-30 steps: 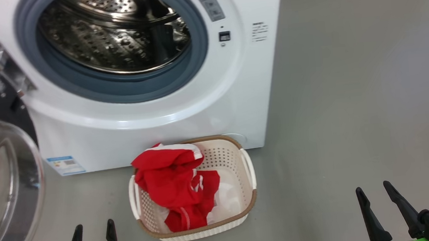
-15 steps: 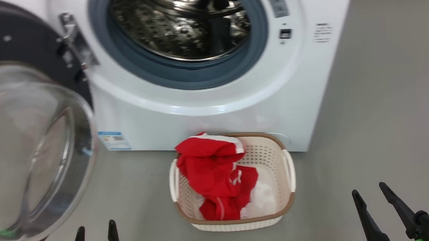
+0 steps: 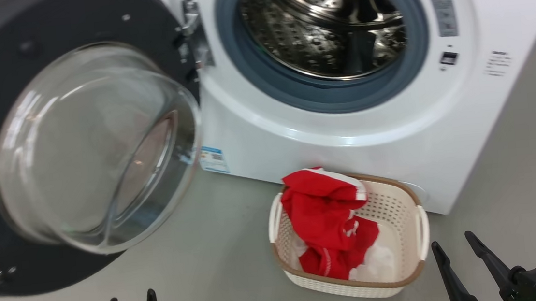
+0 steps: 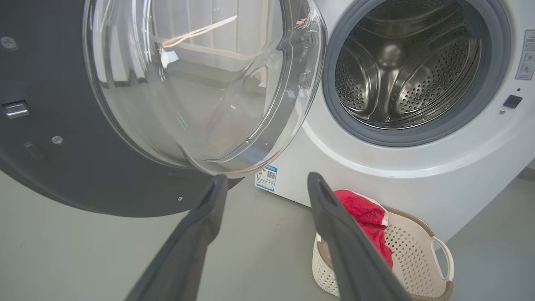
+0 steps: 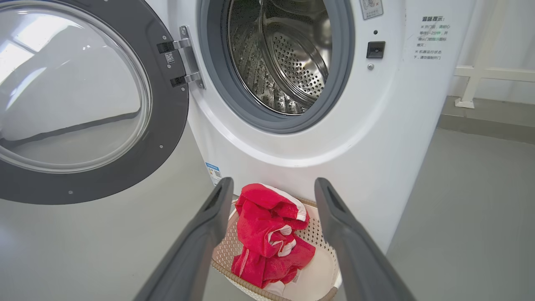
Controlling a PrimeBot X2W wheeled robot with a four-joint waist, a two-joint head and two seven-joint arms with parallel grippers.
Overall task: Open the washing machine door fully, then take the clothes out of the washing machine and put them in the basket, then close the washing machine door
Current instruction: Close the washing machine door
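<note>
**Head view.** The washing machine door (image 3: pixel 79 152) stood swung wide to the robot's left on its hinge (image 3: pixel 195 35), with the glass bowl facing the robot and the port clear. The drum (image 3: pixel 325 29) showed bare perforated steel and no fabric. The clothes (image 3: pixel 325 218) lay heaped in the basket (image 3: pixel 392 217). The basket sat on the floor (image 3: pixel 210 272) just in front of the washing machine (image 3: pixel 344 139), below the port, probably so each garment had only a short drop. The left gripper (image 3: pixel 131 296) and right gripper (image 3: pixel 452 239) hung low, fingers spread, with nothing between them.

**Left wrist view.** The fingers were apart and empty, aimed at the lower edge of the door's glass, near it but not touching. This arm was on the door's side, so closing the door would likely fall to it.

**Right wrist view.** The fingers were wide and empty, framing the basket. Red garments filled its left half, with a white piece beneath them. The drum again looked empty.

**Judgement.** Unloading appeared complete, and only closing the door was outstanding.
</note>
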